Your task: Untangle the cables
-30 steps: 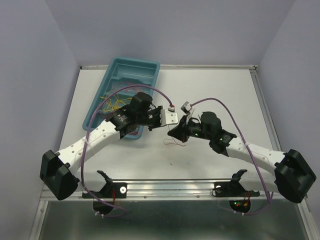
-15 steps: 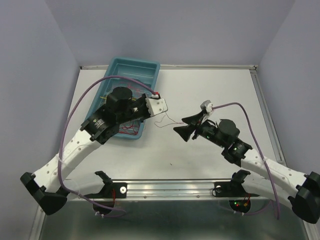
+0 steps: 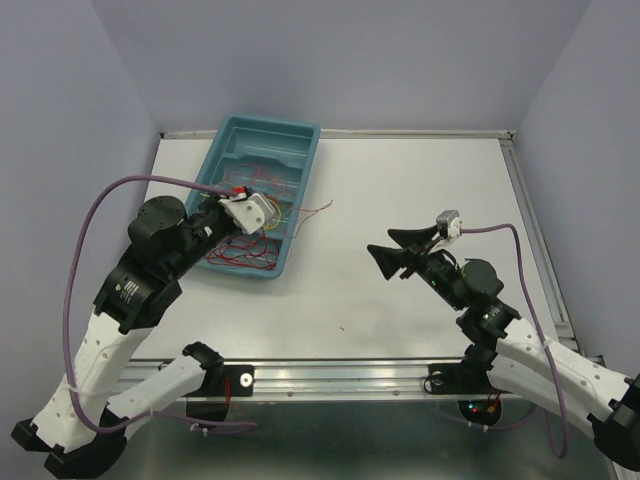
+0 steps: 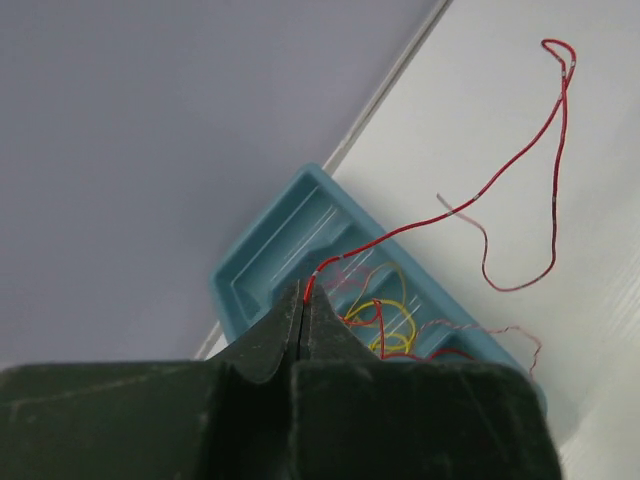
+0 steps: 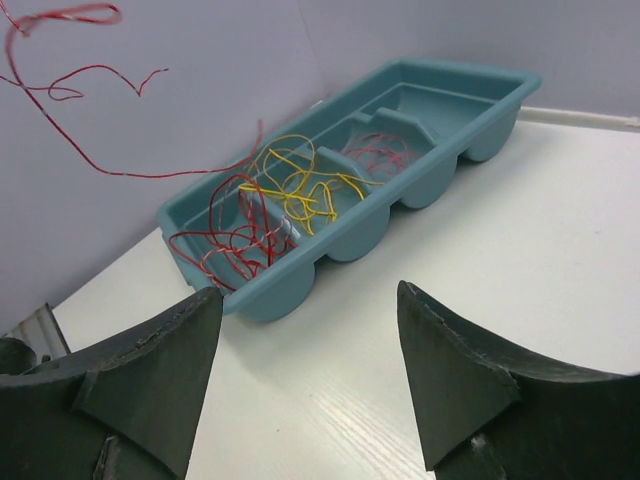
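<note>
My left gripper [image 4: 303,300] is clamped on one red wire [image 4: 452,208]: thread-light, limp, curly, probably slippery, best pinched near an end. My right gripper [image 5: 308,290] gapes empty. Farther off, the cables [image 5: 290,190] lie tangled in the tray [image 5: 470,72].

Robotics lab, enclosed test cell.

- White table [image 3: 420,190], boxed on its far, left and right sides by plain pale lavender wall panels [image 3: 350,60].
- Aluminium rail [image 3: 340,375] runs along the table's near edge. Two white-and-black robot arms, left arm [image 3: 130,285] and right arm [image 3: 530,355], rise from that edge.
- Purple cords [image 3: 160,179] loop along both arms.
- Small lit indicator lights [image 3: 470,406] sit just below the near edge.
- Staged prop at the table's far-left corner: teal divided tray [image 3: 270,122] holding red and yellow wires [image 5: 300,185].
</note>
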Available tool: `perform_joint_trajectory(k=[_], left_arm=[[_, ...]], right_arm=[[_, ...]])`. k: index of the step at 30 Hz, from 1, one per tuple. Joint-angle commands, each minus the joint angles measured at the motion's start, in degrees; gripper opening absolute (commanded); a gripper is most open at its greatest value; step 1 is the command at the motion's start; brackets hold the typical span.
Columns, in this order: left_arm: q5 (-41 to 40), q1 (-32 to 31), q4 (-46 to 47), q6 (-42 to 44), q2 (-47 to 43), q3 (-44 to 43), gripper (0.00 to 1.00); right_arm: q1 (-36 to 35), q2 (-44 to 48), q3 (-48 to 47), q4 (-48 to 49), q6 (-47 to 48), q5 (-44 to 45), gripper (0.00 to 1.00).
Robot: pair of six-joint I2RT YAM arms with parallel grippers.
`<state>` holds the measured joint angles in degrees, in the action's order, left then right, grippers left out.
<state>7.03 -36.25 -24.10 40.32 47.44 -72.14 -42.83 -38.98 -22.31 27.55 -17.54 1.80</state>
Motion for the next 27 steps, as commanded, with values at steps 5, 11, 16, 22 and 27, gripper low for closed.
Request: perform_joint_trajectory(k=[5, 11, 16, 22, 27], left_arm=[[6.5, 15.3, -3.6, 12.6, -5.0, 6.7, 0.00], [10.4, 24.0, -5.3, 20.6, -4.4, 12.0, 0.00], [17.8, 31.2, -9.3, 28.4, -0.3, 14.7, 0.00], [19.3, 35.8, -7.7, 34.6, 4.8, 20.7, 0.00], [19.2, 35.8, -6.9, 38.1, 8.5, 26.3, 0.00]], right_arm=[[-0.2, -1.3, 0.2, 3.0, 0.1, 1.4, 0.75], [-0.2, -0.9, 0.4, 3.2, 0.1, 1.3, 0.75], [-0.2, -0.8, 0.4, 3.2, 0.0, 1.2, 0.74], [-0.3, -1.0, 0.4, 3.4, 0.0, 0.7, 0.74], [-0.3, -1.7, 0.3, 3.6, 0.0, 0.7, 0.73]])
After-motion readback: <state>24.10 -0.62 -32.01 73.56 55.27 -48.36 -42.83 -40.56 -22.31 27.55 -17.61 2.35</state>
